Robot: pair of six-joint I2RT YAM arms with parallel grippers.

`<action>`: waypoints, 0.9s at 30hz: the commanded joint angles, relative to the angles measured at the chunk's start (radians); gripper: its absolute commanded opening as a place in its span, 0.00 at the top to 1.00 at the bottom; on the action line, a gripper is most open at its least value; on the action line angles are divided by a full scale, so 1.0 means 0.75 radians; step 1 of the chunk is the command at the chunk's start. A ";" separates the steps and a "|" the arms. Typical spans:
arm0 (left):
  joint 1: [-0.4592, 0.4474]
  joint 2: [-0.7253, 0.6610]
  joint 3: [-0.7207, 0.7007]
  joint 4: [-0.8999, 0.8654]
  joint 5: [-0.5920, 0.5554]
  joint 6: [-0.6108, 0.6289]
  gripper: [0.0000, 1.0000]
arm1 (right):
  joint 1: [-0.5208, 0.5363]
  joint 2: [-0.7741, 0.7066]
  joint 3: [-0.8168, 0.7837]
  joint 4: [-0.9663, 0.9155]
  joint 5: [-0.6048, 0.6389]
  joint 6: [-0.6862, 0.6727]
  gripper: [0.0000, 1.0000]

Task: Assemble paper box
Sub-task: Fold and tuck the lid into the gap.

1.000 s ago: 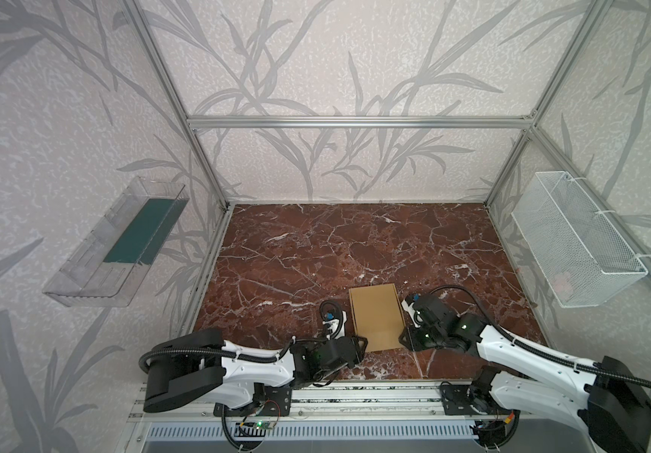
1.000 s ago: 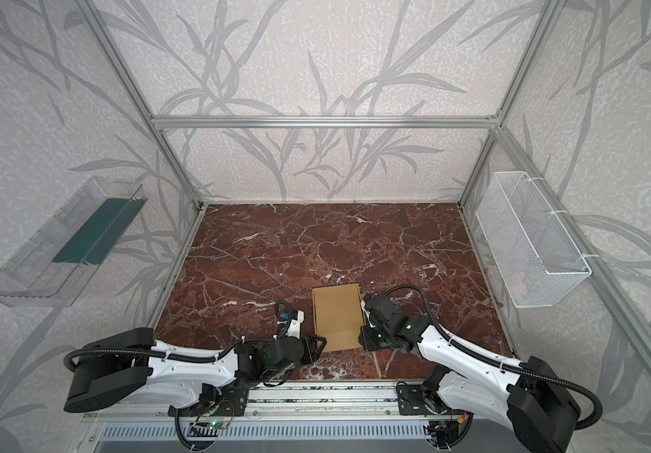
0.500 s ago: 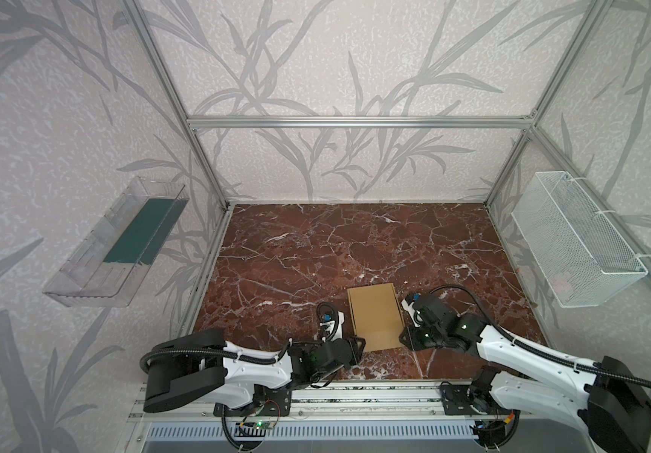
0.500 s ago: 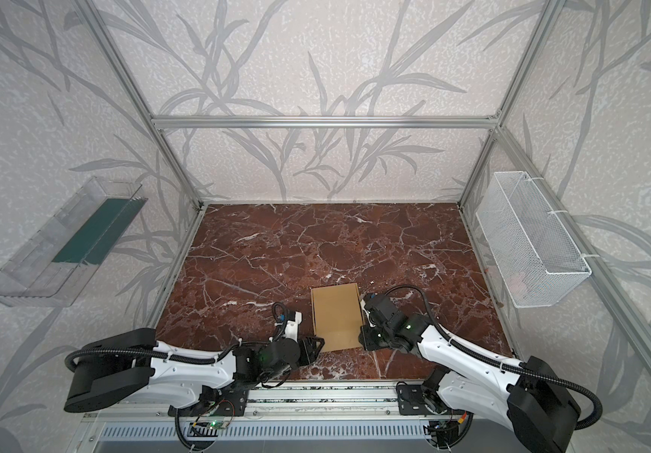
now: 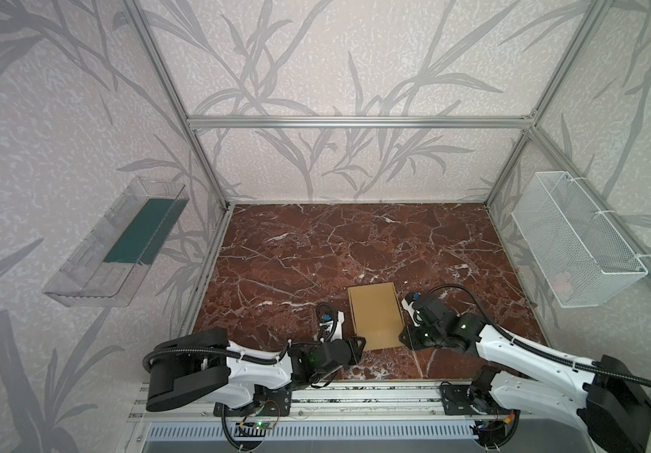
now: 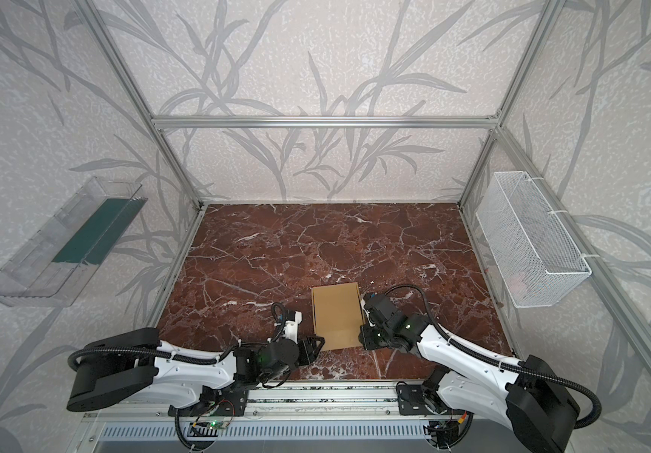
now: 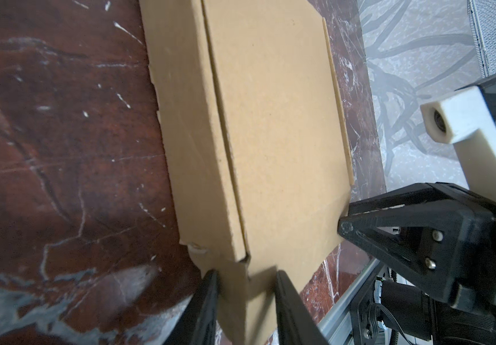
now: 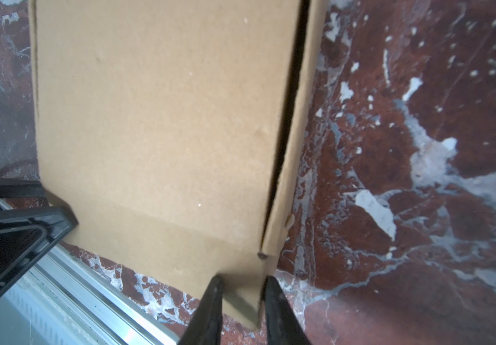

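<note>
Tan corrugated cardboard, folded into a flat paper box (image 5: 374,312), lies on the red-brown marble table (image 5: 308,251), close to the near edge and about midway between left and right; both top views show it with its long sides running near to far (image 6: 335,312). The left gripper (image 5: 357,346) sits low at the box's near-left corner and the right gripper (image 5: 405,339) at its near-right corner, the two facing each other across the near edge. In the left wrist view the left gripper (image 7: 245,276) has its jaws at a narrow gap with a strip of the cardboard (image 7: 270,119) between them. The right gripper (image 8: 240,280) likewise stands narrow, with the corner flap of the box (image 8: 151,119) in its gap. Whether either pair actually presses the cardboard I cannot tell. Along the box's right side a dark slit shows between the top panel and the side wall. A white wire basket (image 5: 575,239) hangs on the right wall and a clear tray (image 5: 92,274) on the left wall, both well apart from the box
</note>
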 commanded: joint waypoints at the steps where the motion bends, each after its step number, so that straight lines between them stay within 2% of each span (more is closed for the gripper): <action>1: -0.004 0.009 -0.004 0.090 -0.013 0.022 0.67 | 0.008 0.007 0.026 0.017 0.009 0.005 0.74; 8: -0.004 0.021 -0.050 0.192 -0.012 0.019 0.68 | 0.008 0.009 0.016 0.038 0.011 0.001 0.75; 16: -0.004 0.015 -0.061 0.208 -0.024 0.043 0.68 | 0.008 0.001 0.016 0.037 0.022 -0.005 0.74; 27: -0.004 -0.082 -0.051 -0.016 -0.050 0.058 0.62 | 0.008 0.023 -0.003 0.071 0.037 -0.005 0.74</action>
